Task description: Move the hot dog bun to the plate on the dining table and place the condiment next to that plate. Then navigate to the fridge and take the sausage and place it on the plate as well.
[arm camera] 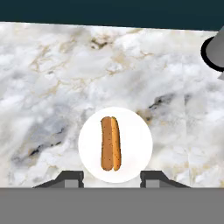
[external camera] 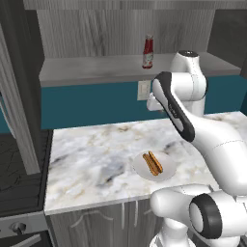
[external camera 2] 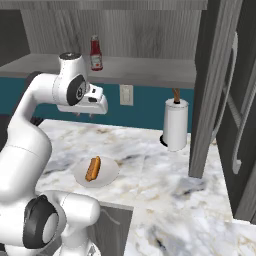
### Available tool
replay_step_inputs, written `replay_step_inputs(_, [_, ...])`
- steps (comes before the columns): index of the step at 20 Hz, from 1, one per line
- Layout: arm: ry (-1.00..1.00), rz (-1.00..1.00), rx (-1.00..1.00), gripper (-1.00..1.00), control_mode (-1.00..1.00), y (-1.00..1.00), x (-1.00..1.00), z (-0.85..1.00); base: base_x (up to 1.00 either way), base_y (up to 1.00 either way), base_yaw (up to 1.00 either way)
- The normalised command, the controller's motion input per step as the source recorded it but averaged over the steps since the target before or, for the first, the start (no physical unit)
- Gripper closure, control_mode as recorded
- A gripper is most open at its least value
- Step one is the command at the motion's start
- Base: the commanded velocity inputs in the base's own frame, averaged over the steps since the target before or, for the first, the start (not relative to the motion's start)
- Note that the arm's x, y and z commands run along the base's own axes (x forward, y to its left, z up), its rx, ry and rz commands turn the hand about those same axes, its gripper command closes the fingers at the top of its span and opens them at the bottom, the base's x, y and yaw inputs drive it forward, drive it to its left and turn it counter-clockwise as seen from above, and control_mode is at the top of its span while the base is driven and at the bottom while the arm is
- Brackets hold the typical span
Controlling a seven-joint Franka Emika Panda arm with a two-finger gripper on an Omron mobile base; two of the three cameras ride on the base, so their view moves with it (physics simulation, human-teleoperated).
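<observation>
One hot dog bun (arm camera: 110,143), elongated, golden-orange and split lengthwise with speckled browner sides, lies on a small round plain white plate (arm camera: 135,131) set on a glossy marble counter (external camera: 91,154) veined in grey and tan. Above it hangs the gripper (arm camera: 111,178), its two dark finger tips (arm camera: 72,178) spread wider than the bun, nothing between them. A slim red condiment (external camera: 147,52) bottle with a pale cap stands upright on the matte grey shelf (external camera: 96,70) over the teal backsplash (external camera: 87,103). A smooth white cylindrical paper towel roll (external camera 2: 175,125) stands at the counter's back, beside a tall wood-grained grey panel (external camera 2: 207,90).
</observation>
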Motion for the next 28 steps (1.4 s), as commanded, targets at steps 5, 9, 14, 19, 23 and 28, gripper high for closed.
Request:
replay_step_inputs(5, [0.09,0.00,0.00,-1.00,-1.00,0.00,-0.23,-0.35,0.00,0.00,0.00])
replay_step_inputs(9, [0.15,0.00,0.00,-1.00,-1.00,0.14,-0.12,-0.71,0.00,0.00,0.00])
replay_step_inputs(14, [0.01,0.00,0.00,-1.00,-1.00,0.10,-0.03,-0.76,0.00,0.00,0.00])
replay_step_inputs(19, [0.00,0.00,-0.07,-1.00,-1.00,0.00,0.03,-0.87,0.00,0.00,0.00])
replay_step_inputs(23, [0.00,0.00,-0.13,-1.00,-1.00,0.00,0.14,-0.77,0.00,0.00,0.00])
replay_step_inputs(28, [0.00,0.00,-0.08,-1.00,-1.00,0.00,0.33,-0.62,0.00,0.00,0.00])
